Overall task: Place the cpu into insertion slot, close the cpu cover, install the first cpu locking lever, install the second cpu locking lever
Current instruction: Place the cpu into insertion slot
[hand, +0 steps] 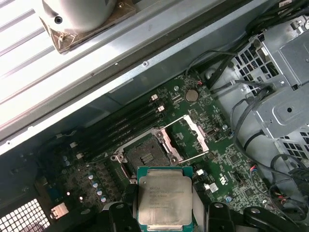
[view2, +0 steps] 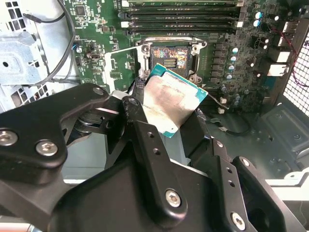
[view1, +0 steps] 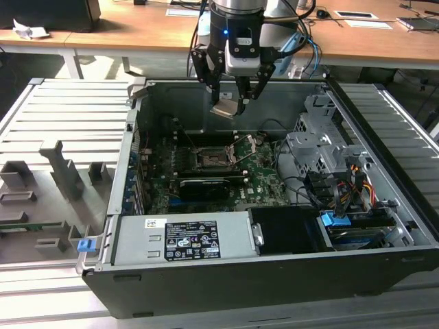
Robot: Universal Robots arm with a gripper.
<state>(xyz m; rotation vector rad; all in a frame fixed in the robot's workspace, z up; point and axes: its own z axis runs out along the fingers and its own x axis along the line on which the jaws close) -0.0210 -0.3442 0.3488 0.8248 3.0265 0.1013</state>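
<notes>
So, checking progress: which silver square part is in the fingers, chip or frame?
The cpu: solid-faced, green-edged, held in the fingers above the board. The cpu cover is the cut-out frame, swung open beside the insertion slot.

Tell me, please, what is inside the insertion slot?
Only its bare contact field shows in the insertion slot; no chip sits there. The gripper holds the cpu above it, covering the slot's edge in the second wrist view.

cpu point(hand: 166, 200): pale scuffed metal face, dull sheen, green rim | cpu cover point(hand: 197, 134): bright bare silver metal | gripper point(view2: 169, 108): matt black, smooth, shiny screw heads | computer case point(view1: 274, 103): matt grey sheet metal | desk point(view1: 137, 27) at top of exterior view: smooth light wood
</notes>
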